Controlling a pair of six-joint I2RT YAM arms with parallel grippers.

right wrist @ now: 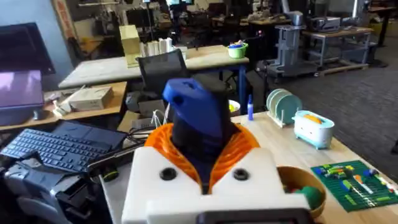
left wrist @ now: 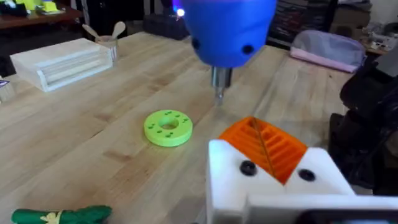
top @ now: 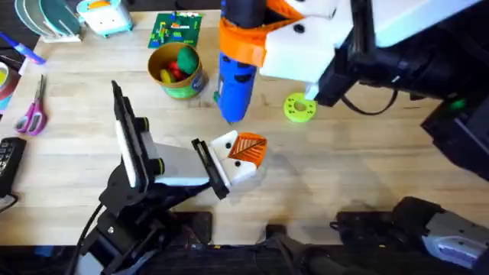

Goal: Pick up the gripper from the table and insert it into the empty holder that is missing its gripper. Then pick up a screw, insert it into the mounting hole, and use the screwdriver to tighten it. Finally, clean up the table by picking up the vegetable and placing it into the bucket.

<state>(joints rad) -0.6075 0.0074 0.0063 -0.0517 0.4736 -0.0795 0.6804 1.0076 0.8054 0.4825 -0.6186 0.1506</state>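
Clamping the blue cylindrical power screwdriver (right wrist: 198, 118) in my right gripper (right wrist: 202, 171), bit above the orange ribbed fingertip (left wrist: 268, 145) mid-table; my left gripper is shut and empty. Misaligned descent risks cam-out.

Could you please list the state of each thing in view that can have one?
Screwdriver: gripped in the right gripper, upright, bit down.
Orange tip: seated on the white holder.
Bucket: upright, holding toys.
Vegetable: lying on the table.
Green disc: flat.

Blue screwdriver (top: 234, 82), ribbed orange gripper (top: 249, 149)
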